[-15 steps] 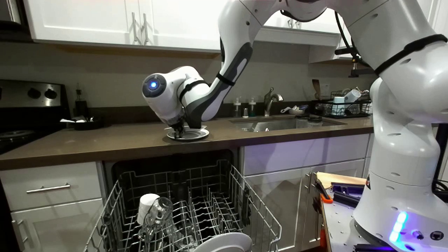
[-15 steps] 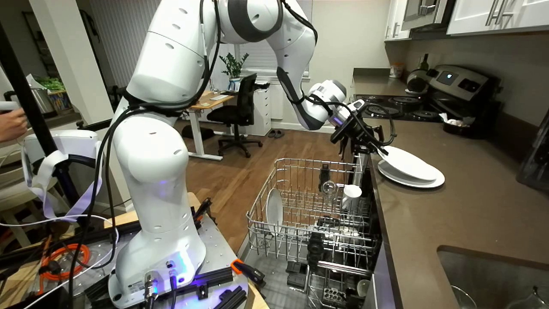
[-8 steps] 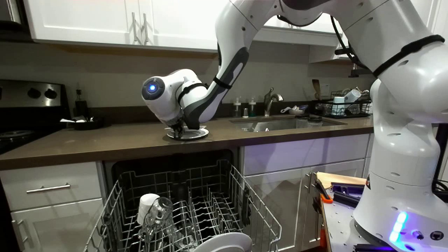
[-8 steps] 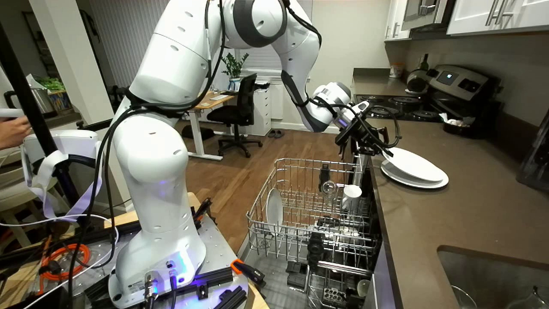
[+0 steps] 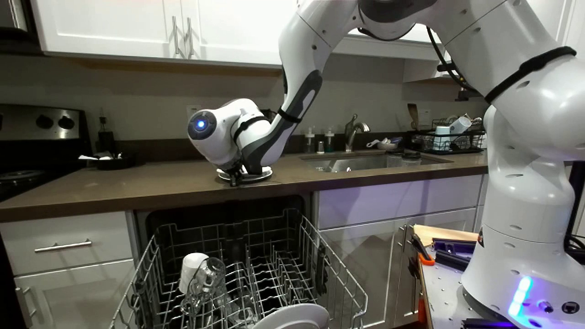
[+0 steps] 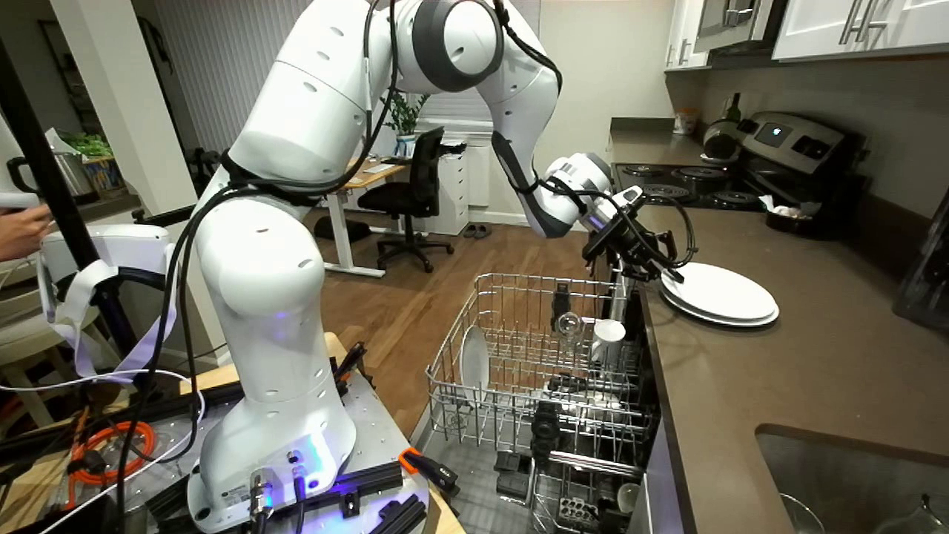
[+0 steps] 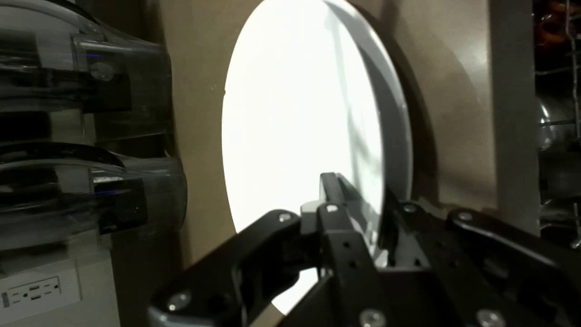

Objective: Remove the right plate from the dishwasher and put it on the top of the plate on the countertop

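Note:
A white plate [image 6: 730,291] lies almost flat on a second white plate [image 6: 723,321] on the brown countertop [image 6: 815,386]. In the wrist view, the upper plate [image 7: 290,118] is glaring white and slightly tilted, with a narrow gap to the lower plate [image 7: 398,122] on the near side. My gripper [image 7: 363,200] has the upper plate's rim between its fingers, one finger above and the other mostly hidden beneath; it is slightly open and still opening. In both exterior views, the gripper [image 6: 669,276] [image 5: 235,179] is low at the plates' edge. Its fingertips are hard to see there.
The dishwasher rack [image 5: 336,260] is pulled out below the counter edge. It holds a white plate [image 6: 474,363], a white mug [image 5: 189,273] and a glass [image 5: 212,272]. A sink [image 6: 838,475] and a stove [image 6: 697,182] flank the plates.
The gripper and the upper plate have moved slightly across the counter and downward. The upper plate has gone from clearly tilted to almost flat on the lower one. The lower plate has shifted slightly too.

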{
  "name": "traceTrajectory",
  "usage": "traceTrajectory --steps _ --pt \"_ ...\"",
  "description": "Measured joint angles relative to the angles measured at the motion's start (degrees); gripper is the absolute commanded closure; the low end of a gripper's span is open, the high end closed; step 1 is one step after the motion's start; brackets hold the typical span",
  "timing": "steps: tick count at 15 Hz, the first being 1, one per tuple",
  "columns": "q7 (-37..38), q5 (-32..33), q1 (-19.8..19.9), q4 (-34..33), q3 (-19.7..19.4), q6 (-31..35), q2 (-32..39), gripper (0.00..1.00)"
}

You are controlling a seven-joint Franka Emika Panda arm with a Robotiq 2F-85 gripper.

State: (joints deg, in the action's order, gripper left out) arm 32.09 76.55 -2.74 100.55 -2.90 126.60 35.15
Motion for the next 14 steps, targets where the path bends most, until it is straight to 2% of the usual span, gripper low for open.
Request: traceTrajectory --steps 3,4,7,8,14 --pt "0.0 0.0 0.1 -0.46 -0.12 -0.04 0.09 0.46" --pt "0.0 0.0 0.18 -0.68 -0.18 -0.05 0.07 0.36" --pt "0.0 0.0 0.31 -1.23 -0.37 -0.08 -0.03 0.26" --pt "0.0 0.0 0.32 -1.26 -0.38 -0.08 -0.15 0.24" --pt "0.0 -0.4 0.31 -0.97 -0.01 -0.07 -0.36 0.31"
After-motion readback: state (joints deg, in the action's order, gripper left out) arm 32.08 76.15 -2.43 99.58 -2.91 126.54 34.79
